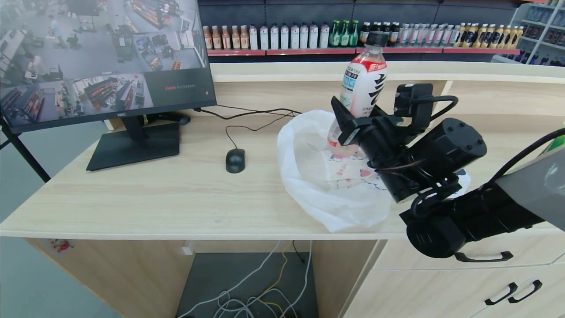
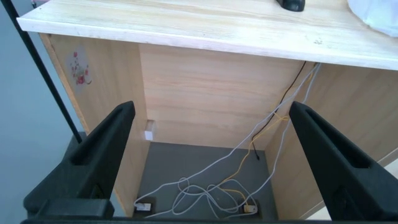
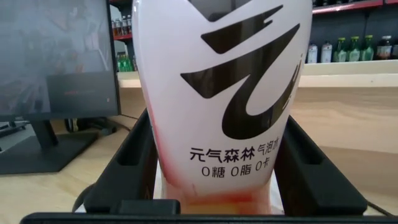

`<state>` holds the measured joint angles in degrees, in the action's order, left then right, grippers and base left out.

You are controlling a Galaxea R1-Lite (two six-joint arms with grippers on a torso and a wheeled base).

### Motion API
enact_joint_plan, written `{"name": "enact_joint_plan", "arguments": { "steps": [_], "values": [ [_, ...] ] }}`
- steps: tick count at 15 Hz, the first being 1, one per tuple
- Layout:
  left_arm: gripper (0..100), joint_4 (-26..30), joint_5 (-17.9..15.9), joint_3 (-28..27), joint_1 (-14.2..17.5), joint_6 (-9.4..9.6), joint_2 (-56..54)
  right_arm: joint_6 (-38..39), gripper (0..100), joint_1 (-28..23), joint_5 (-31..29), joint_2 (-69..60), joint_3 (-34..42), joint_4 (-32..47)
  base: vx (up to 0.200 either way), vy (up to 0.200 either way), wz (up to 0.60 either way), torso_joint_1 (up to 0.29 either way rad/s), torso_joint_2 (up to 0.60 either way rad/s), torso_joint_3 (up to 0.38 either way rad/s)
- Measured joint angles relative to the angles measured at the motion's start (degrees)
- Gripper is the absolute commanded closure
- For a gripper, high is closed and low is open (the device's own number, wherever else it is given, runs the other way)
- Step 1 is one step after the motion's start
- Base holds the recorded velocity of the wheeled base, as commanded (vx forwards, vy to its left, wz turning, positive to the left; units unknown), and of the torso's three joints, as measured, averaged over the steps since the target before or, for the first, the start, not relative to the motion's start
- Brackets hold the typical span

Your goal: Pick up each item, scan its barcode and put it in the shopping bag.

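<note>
A pale wooden surface (image 1: 154, 194) in a shop carries one monitor (image 1: 101, 57), one mouse (image 1: 235, 160) and one white shopping bag (image 1: 318, 190). A shelf (image 1: 309, 51) of many drinks runs along the back wall. The right tool (image 1: 348, 126) pinches one bottle (image 1: 363, 84) upright over the bag's open mouth. The left tool (image 2: 211, 124) hangs spread, low before the surface's front edge, facing loose cables (image 2: 211, 193).

Right tool (image 1: 353, 126), its arm angled in from the right, grips a bottle (image 1: 364, 79) upright; left tool (image 2: 211, 109) sits low, fingers spread wide.
</note>
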<state>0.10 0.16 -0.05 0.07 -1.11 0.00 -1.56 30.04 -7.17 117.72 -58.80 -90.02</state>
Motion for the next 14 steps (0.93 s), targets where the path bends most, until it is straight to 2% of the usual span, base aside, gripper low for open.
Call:
{"name": "enact_joint_plan", "arguments": {
  "steps": [3,8,14],
  "values": [
    [0,0.0,0.0,0.0,0.0,-0.01,0.0,-0.7,100,0.8,-2.3,2.3,-0.6,0.1,0.000,0.000,0.00,0.000,0.00,0.000],
    [0,0.0,0.0,0.0,0.0,-0.01,0.0,-1.0,100,1.3,-2.5,5.5,-0.9,0.1,0.000,0.000,0.00,0.000,0.00,0.000],
    [0,0.0,0.0,0.0,0.0,-0.01,0.0,-1.5,100,1.3,-2.8,7.9,-5.3,4.8,0.000,0.000,0.00,0.000,0.00,0.000]
  ]
}}
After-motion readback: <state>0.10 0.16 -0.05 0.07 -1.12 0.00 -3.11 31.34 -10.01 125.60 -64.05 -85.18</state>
